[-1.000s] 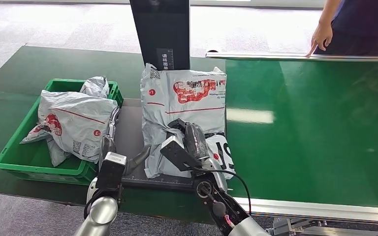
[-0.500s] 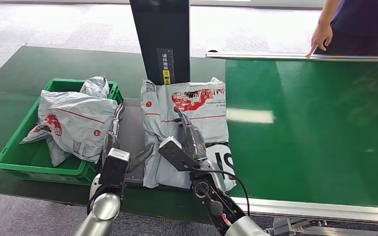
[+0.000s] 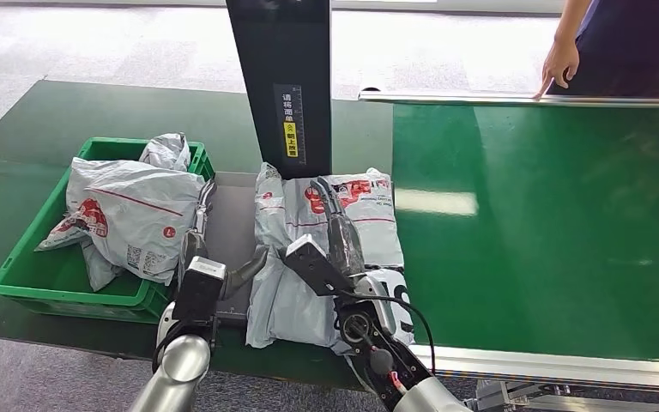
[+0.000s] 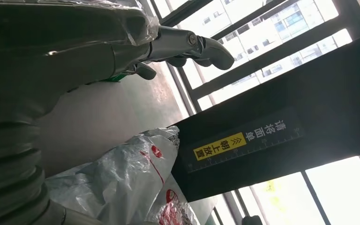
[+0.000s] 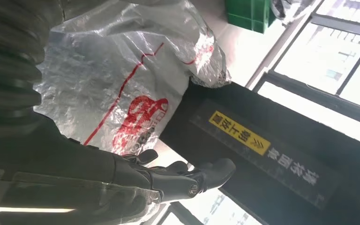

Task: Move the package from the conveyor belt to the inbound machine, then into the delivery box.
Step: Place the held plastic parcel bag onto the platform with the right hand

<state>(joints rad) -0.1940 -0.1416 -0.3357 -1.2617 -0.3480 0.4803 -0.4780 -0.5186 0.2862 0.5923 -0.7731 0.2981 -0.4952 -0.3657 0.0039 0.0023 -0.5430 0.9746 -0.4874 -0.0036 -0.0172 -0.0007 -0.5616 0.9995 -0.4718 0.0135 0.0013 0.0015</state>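
Head view puts both arms at the lower centre of the frame. The right hand (image 3: 336,225) lies stretched along the top of the package (image 3: 326,249), fingers straight, pressing or resting on it; I cannot tell whether it grips. The left hand (image 3: 199,225), fingers apart and holding nothing, hangs beside the package's left edge over the grey tray (image 3: 227,225) of the inbound machine. The package lies mostly on that tray, its long axis running from bottom to top of the frame, its far end near the black post (image 3: 281,81). Left of it sits the green box (image 3: 26,279), already holding bags. To the right runs the green belt (image 3: 549,223). A person (image 3: 605,47) stands at the upper right.
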